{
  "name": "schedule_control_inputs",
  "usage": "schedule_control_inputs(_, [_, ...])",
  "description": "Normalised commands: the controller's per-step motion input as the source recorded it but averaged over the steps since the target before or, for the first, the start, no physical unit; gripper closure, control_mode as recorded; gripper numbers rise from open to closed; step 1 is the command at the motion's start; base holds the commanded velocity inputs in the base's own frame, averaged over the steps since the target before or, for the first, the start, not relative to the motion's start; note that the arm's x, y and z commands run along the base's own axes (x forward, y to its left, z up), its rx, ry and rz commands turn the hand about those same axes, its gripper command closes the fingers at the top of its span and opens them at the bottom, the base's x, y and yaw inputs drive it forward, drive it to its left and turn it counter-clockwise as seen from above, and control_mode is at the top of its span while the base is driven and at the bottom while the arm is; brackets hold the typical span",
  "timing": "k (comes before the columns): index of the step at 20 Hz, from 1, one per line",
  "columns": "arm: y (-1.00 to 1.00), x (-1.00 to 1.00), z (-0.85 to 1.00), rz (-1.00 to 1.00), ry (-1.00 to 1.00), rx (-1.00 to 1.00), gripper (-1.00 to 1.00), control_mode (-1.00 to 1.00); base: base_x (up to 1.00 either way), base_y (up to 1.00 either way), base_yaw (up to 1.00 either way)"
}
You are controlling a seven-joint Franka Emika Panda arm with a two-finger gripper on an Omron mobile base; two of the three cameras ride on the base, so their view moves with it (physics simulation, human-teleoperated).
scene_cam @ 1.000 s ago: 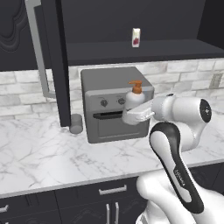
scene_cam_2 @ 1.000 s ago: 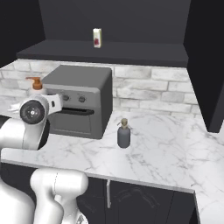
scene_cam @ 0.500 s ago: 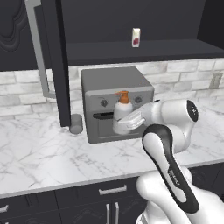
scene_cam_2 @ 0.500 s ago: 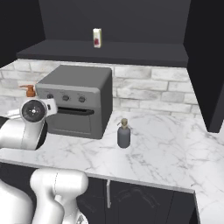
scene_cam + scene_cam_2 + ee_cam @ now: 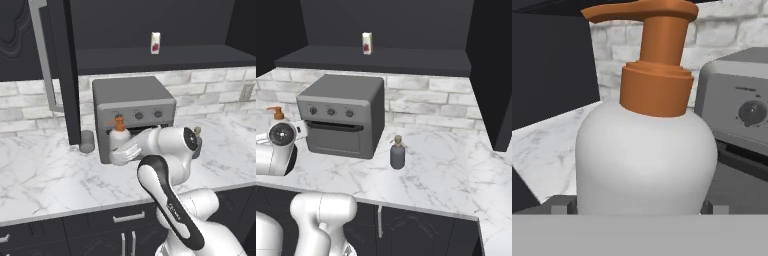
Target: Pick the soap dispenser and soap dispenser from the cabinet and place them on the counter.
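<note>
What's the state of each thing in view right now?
white soap dispenser: upright, between the finger tips, above the counter in front of the toaster oven.
gripper: jaws closed on the white bottle.
dark grey soap dispenser: upright on the counter.
cabinet: door open.
white carton: upright on the cabinet shelf.
toaster oven: door closed.
grey cup: upright on the counter.

A white soap dispenser (image 5: pixel 646 160) has an orange pump. The slim dispenser (image 5: pixel 397 154) is dark grey with a tan pump. The bench (image 5: pixel 45 175) is white marble, grey-veined.
</note>
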Motion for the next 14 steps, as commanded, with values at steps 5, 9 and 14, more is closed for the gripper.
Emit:
schedule_control_inputs(5, [0.54,0.16,-0.43,0.03,-0.04,0.0,1.0,-1.0,0.0,0.0,0.0])
schedule_control_inputs(9, [0.47,0.19,-0.4,0.03,-0.03,0.0,1.0,-1.0,0.0,0.0,0.0])
schedule_control_inputs(14, [0.46,0.33,-0.35,0.03,-0.03,0.0,1.0,-1.0,0.0,0.0,0.0])
